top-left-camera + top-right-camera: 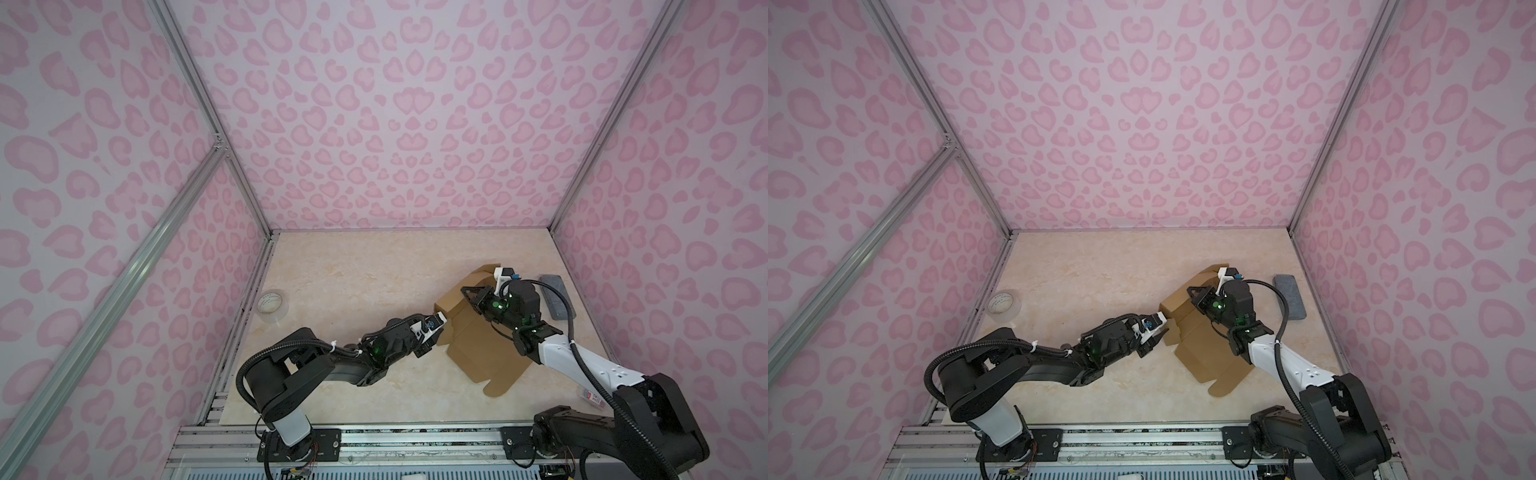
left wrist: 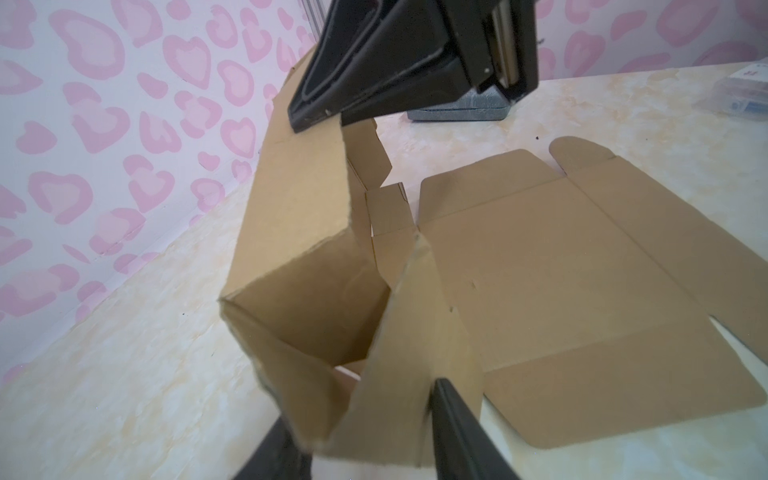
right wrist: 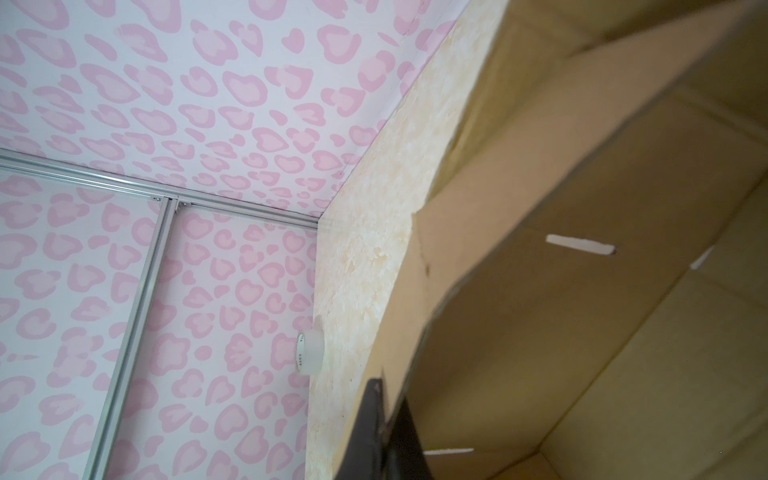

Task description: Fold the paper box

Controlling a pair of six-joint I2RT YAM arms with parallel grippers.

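A: Tape roll (image 1: 272, 305) at the far left, against the wall: any use for it here?

B: None; it lies well apart from the work. Next comes the left gripper (image 1: 435, 337), jaws about half apart and clamped round the near end of the doubled-over side wall.

A: And the paper box (image 1: 482, 353) itself?

B: It's on the right half of the table (image 1: 353, 270). The base panel and near flaps lie flat, with one long wall raised between the two arms.

A: The right gripper (image 2: 320, 120)?

B: Closed tight, pinching the thin top edge of that wall near its middle. Past it the grey block (image 1: 557, 297) lies near the right wall, clear of the cardboard.

A: So how should the wall be rolled?

B: I'd turn both grips together along the crease, so the panel doesn't twist. Press down until its tabs meet the slots in the base, and let go only once it stands by itself.
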